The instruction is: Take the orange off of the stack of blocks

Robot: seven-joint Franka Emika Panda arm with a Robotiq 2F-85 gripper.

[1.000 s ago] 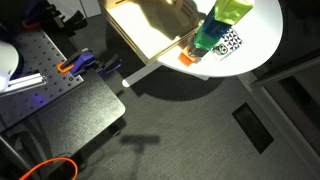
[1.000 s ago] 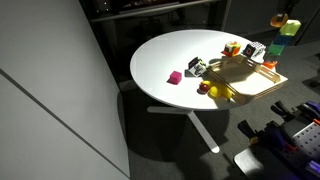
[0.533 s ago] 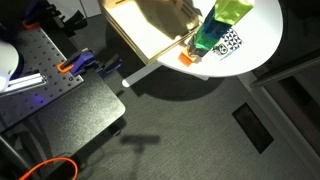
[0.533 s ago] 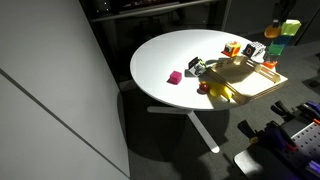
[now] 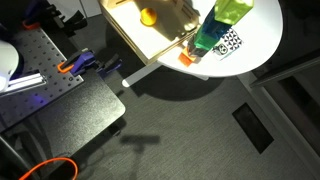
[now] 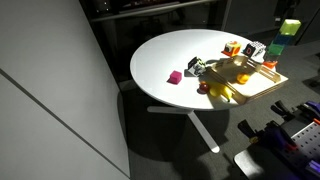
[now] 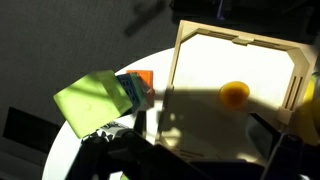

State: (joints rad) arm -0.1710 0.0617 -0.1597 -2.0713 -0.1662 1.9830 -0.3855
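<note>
The orange (image 7: pixel 234 94) lies loose on the floor of the pale wooden tray (image 7: pixel 190 40), apart from everything else. In both exterior views it also rests in the tray (image 5: pixel 147 16) (image 6: pixel 242 77). The stack of blocks (image 7: pixel 95 100) stands beside the tray, yellow-green on top, with teal below and an orange-red piece (image 7: pixel 145 78) at its foot. The stack shows too in both exterior views (image 5: pixel 222 25) (image 6: pixel 288 35). My gripper (image 7: pixel 200 132) hangs above the tray, open, with nothing between its dark fingers (image 7: pixel 263 136).
The round white table (image 6: pixel 160 60) carries a pink cube (image 6: pixel 174 77), a black-and-white cube (image 6: pixel 197 67), and red (image 6: pixel 203 88) and yellow (image 6: pixel 222 92) pieces near the tray. A patterned tag (image 5: pixel 230 42) lies by the stack. The table edge is close to the stack.
The gripper has opened. The orange, held up beside the top of the stack a second ago, now lies in the tray.
</note>
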